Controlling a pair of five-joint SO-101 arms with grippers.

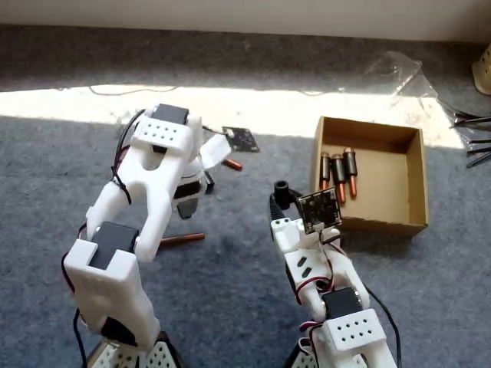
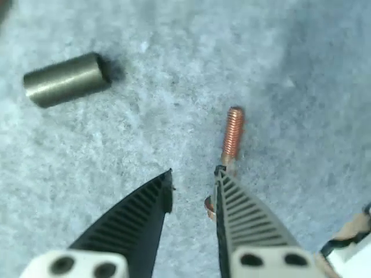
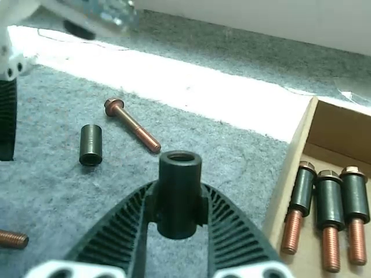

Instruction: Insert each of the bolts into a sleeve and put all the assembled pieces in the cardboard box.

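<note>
Right gripper (image 3: 179,201) clenched on an upright dark sleeve (image 3: 179,174), bore up, near the outer wall of the cardboard box (image 3: 297,152). Inside it three assembled pieces (image 3: 329,217) lie side by side close to one side wall, the rest of the floor bare. My left gripper (image 2: 195,182) hangs low over the grey carpet (image 2: 116,150), fingers spread. A copper bolt (image 2: 232,134) passes beneath one fingertip. A loose sleeve (image 2: 66,79) lies well apart. Open carpet separates my arms, and a second bolt (image 1: 181,239) lies beside the left one.
</note>
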